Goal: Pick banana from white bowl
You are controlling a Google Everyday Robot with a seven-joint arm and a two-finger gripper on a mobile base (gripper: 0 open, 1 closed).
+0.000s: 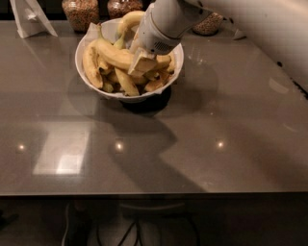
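The white bowl stands at the back middle of the grey table and holds several yellow bananas. The longest banana lies across the top of the pile, its stem end pointing up left. My gripper comes down from the upper right on a white arm and sits over the middle of the bowl. Its pale fingers are closing over the right end of the long banana. A strongly arched banana stands at the back of the bowl, behind the arm. The right half of the bowl is partly hidden by the arm.
Glass jars with brown contents stand behind the bowl: two at the back left and one at the back right. A white folded stand is at the far left corner. The glossy table extends toward the front edge.
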